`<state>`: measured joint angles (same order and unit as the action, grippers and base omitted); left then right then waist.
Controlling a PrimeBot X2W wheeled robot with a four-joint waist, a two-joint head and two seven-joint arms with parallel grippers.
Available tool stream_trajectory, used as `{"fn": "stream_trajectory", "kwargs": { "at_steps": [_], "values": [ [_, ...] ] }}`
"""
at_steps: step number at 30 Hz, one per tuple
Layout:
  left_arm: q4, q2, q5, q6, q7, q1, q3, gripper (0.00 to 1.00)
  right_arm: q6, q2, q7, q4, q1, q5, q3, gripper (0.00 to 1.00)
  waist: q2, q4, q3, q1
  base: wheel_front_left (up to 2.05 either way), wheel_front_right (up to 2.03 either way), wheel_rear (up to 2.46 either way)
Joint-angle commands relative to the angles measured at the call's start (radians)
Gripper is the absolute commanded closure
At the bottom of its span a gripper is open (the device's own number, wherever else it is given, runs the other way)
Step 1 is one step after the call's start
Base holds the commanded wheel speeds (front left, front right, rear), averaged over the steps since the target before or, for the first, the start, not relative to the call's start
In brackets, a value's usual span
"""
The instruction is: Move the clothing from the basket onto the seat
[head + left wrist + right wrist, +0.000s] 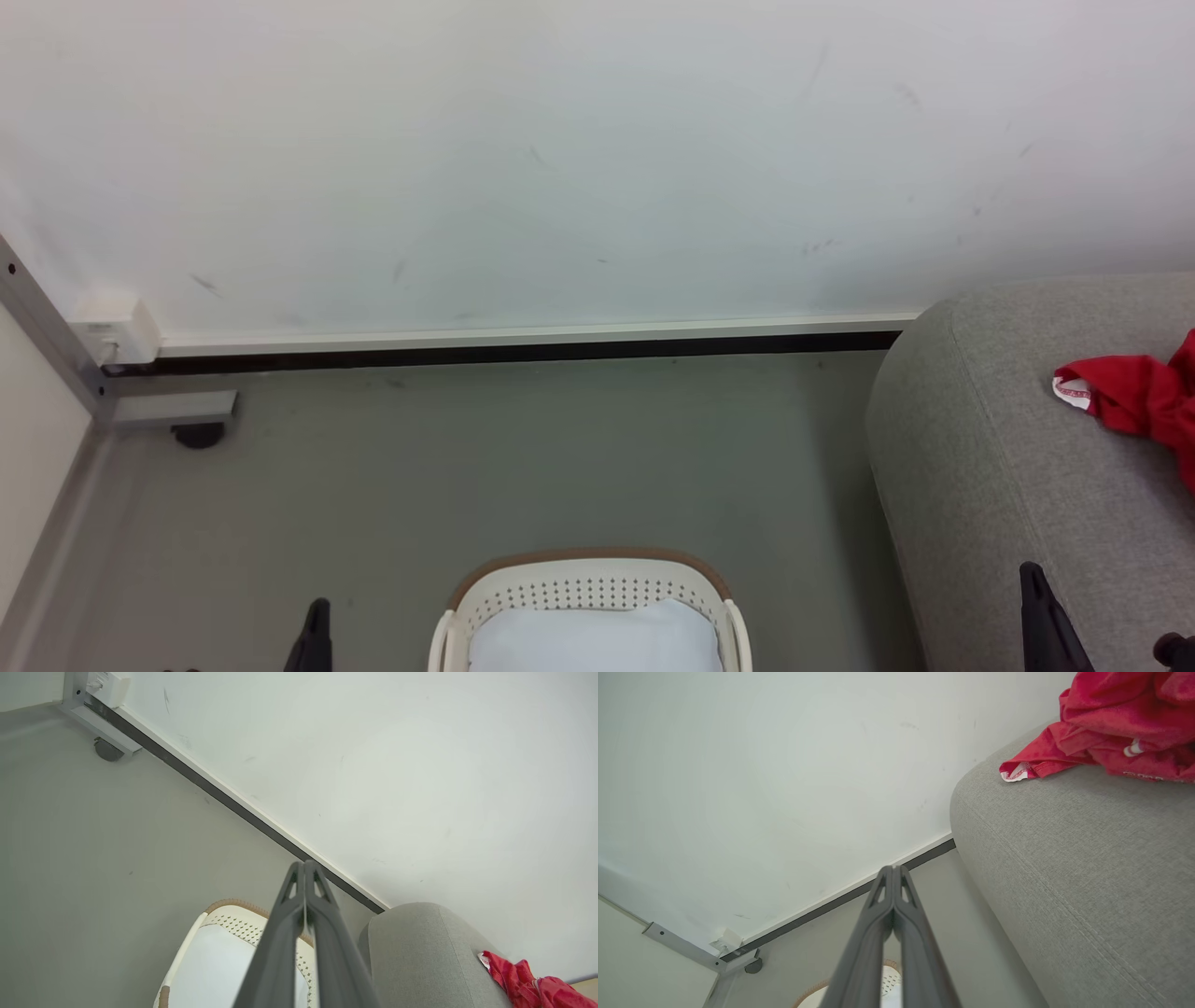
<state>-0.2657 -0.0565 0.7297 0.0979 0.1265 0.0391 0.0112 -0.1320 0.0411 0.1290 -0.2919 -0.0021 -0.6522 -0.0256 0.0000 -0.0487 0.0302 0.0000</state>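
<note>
The seat [1008, 485] stood at the right, with the basket [588, 571] on the floor [467, 467] near its left. A pale sheet [597, 642], perhaps cloth, lay in the basket. The clothing [1134, 397] lay crumpled on the seat. The left gripper [304, 864] and right gripper [893, 868] each had their fingers pressed together, holding nothing.

Your left gripper [317, 616] [303, 864], two long dark-grey matte fingers, pokes up at the head view's lower left edge. Your right gripper [1032, 574] [893, 869], of the same build, rises at the lower right. In each wrist view you see its fingers pressed together, tips touching.
</note>
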Motion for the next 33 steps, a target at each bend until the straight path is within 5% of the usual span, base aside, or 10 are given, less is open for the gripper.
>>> {"fn": "stream_trajectory", "kwargs": {
  "at_steps": [1,33],
  "values": [
    [0.015,-0.004,0.046,0.007,-0.01,-0.026,0.008,1.0,0.001,0.007,-0.011,0.017,-0.033,-0.045,-0.007,1.0,0.0,0.001,-0.001,0.0,0.0,0.0,0.0],
    [0.019,0.0,0.408,0.019,-0.11,-0.082,0.05,1.0,0.001,0.01,-0.112,0.032,-0.068,-0.44,-0.043,1.0,0.0,0.017,-0.011,0.0,0.0,0.0,0.0]
  ]
}}
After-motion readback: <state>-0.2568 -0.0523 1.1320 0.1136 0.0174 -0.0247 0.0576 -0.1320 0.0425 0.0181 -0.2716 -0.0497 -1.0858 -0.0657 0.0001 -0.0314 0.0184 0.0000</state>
